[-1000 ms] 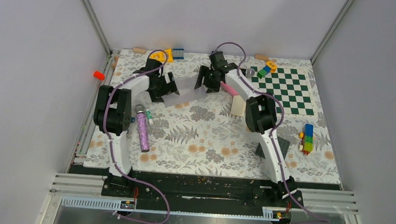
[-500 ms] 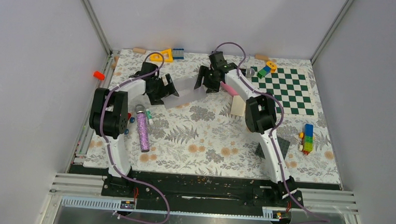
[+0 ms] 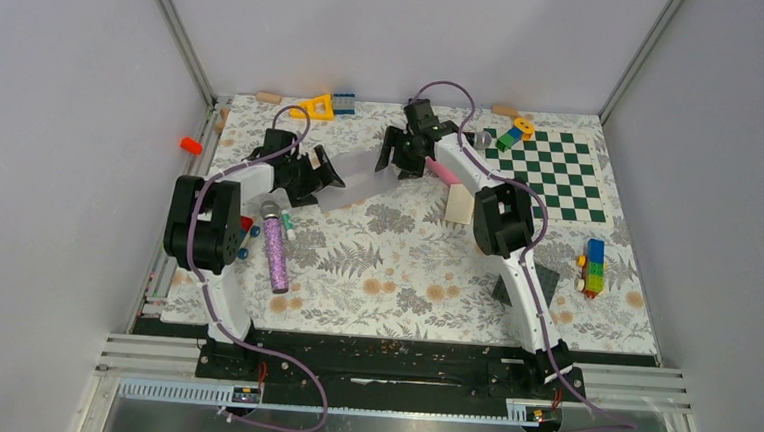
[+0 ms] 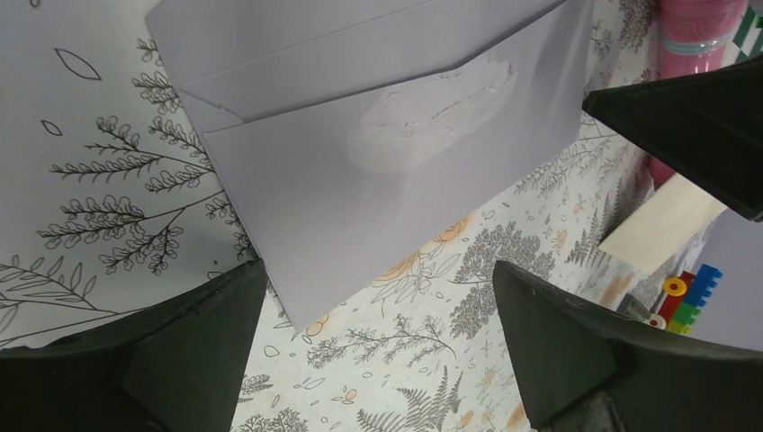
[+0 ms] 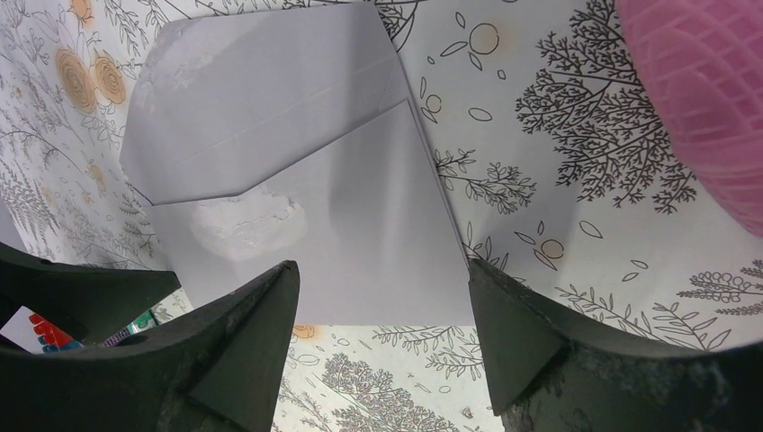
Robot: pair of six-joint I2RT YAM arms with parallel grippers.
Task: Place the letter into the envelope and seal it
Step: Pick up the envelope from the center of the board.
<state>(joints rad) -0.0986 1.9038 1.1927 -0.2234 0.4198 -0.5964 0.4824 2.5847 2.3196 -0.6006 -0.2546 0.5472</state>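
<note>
**Envelope flat between two open grippers**

Shows a floral cloth [image 3: 405,268] over the table, printed with ferns and orange blooms, boxed in by plain grey walls [image 3: 64,106], with metal rails [image 3: 639,377] along the bottom of the top view. Finds the envelope [image 3: 360,175] lying flat on the cloth at upper centre, a whitish patch on its face. Places the left gripper [image 3: 323,170] at its left end, fingers spread fully, gripping nothing. Places the right gripper [image 3: 400,157] at its right end, jaws also wide apart and empty. Puts the letter [image 3: 459,203] right of centre, just below the pink cylinder [image 3: 441,170]. Sets a green-and-white checkerboard [image 3: 551,176] at upper right.
</note>
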